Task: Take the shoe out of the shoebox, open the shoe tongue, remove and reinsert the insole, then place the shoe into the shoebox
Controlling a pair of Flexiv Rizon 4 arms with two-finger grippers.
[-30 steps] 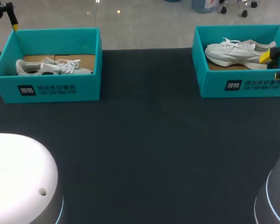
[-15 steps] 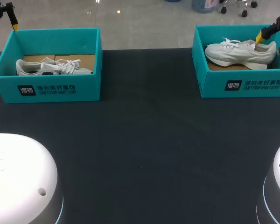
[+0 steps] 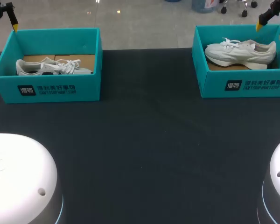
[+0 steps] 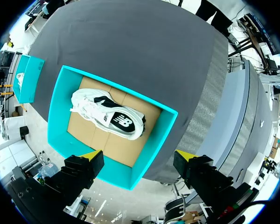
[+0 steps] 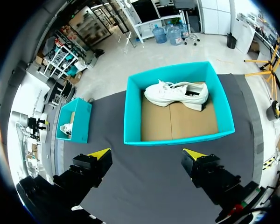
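My left end effector (image 4: 137, 155) and right end effector (image 5: 147, 153) gape wide, empty.
Below them, at far desk corners: left shoebox (image 4: 154, 148), right shoebox (image 5: 177, 138), a shoe (image 5: 177, 93) in each.

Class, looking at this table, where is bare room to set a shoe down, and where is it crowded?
Bare: the black tabletop between the left shoebox and right shoebox, and all before them. Crowded: inside the boxes, around the left sneaker and right sneaker.
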